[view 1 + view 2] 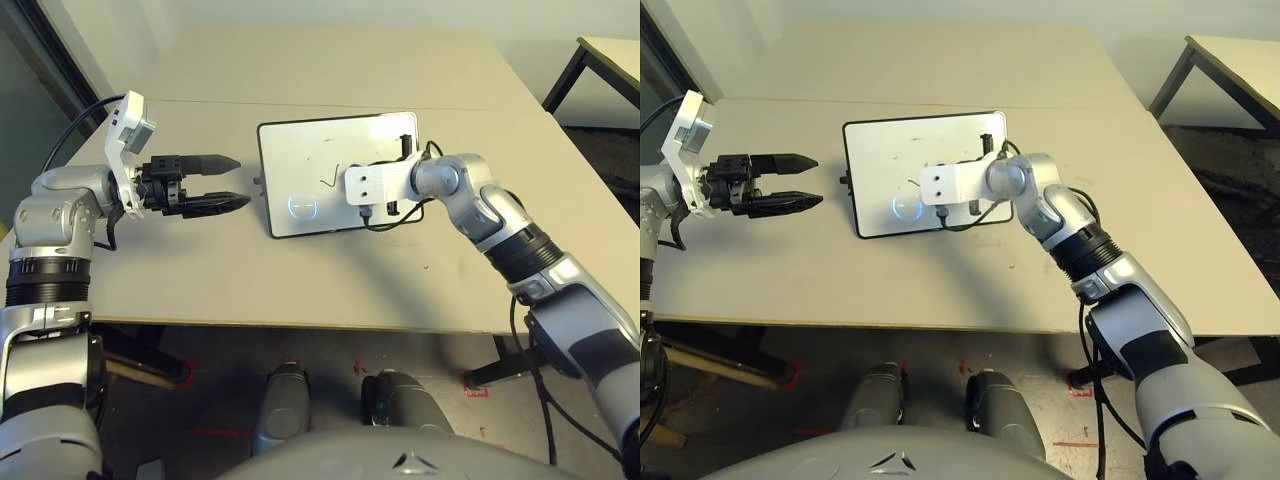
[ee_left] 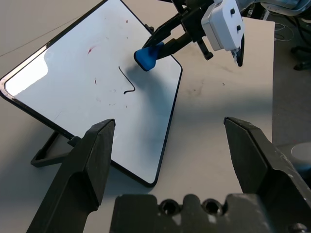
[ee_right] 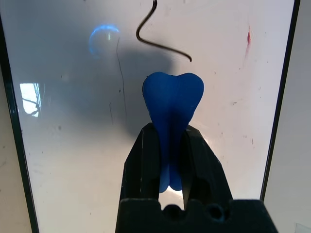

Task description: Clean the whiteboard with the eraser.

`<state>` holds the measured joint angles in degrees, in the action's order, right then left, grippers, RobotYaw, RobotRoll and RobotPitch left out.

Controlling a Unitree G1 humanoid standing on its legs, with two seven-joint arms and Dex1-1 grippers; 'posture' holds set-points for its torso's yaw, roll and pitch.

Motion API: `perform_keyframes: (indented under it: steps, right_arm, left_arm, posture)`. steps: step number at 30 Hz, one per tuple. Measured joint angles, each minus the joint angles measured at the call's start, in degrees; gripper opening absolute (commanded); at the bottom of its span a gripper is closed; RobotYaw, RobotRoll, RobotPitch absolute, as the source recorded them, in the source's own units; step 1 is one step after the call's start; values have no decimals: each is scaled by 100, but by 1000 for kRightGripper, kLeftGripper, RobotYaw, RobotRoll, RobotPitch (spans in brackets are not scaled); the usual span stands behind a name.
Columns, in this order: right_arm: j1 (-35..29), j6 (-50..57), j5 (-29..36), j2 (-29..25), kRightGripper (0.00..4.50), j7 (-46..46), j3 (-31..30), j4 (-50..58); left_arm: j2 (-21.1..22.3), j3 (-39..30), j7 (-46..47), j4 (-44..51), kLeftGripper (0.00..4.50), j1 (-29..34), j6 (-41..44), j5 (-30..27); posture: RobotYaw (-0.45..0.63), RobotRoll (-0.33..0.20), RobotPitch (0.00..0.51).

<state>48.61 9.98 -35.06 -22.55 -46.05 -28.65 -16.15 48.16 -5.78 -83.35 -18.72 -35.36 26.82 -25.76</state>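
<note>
The whiteboard (image 1: 300, 160) stands tilted in the middle of the table, black-framed, with a dark curly pen stroke (image 1: 330, 178) near its centre and a faint bluish circle (image 1: 302, 207) at its near edge. My right gripper (image 3: 170, 133) is shut on the blue eraser (image 3: 172, 104) and holds it over the board, just short of the stroke (image 3: 160, 39). The left wrist view catches the eraser (image 2: 148, 57) close above the board (image 2: 87, 92). My left gripper (image 1: 243, 181) stands open and empty over the table, left of the board, fingers pointing at it.
The beige table (image 1: 200, 280) has bare room to the left, right and front of the board. A second table (image 1: 610, 50) stands at the far right. A black cable (image 1: 385, 222) loops from my right wrist over the board's near right corner.
</note>
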Motion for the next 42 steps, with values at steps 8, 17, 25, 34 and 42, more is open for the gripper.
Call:
perform_keyframes:
  steps: [8, 17, 25, 34, 42]
  right_arm:
    - [201, -207, -254, 163, 368, 459, -210, -725]
    - [476, -357, -424, 475, 368, 732, -244, -1207]
    - [743, -415, -470, 849, 368, 833, -385, -1359]
    - [835, -364, -673, 678, 368, 779, -473, -1326]
    - [461, -220, -692, 144, 368, 438, -461, -787]
  left_arm:
    - [43, -72, 2, 36, 4500, 68, 33, -16]
    - [74, -100, 31, 197, 4500, 168, 98, -108]
    - [83, -100, 44, 197, 4500, 167, 104, -115]
    - [84, -100, 48, 197, 4500, 167, 104, -119]
    - [80, -83, 48, 186, 4500, 127, 103, -119]
  posture:
    - [359, 0, 18]
    - [359, 0, 23]
    - [360, 0, 25]
    - [360, 0, 25]
    - [333, 0, 31]
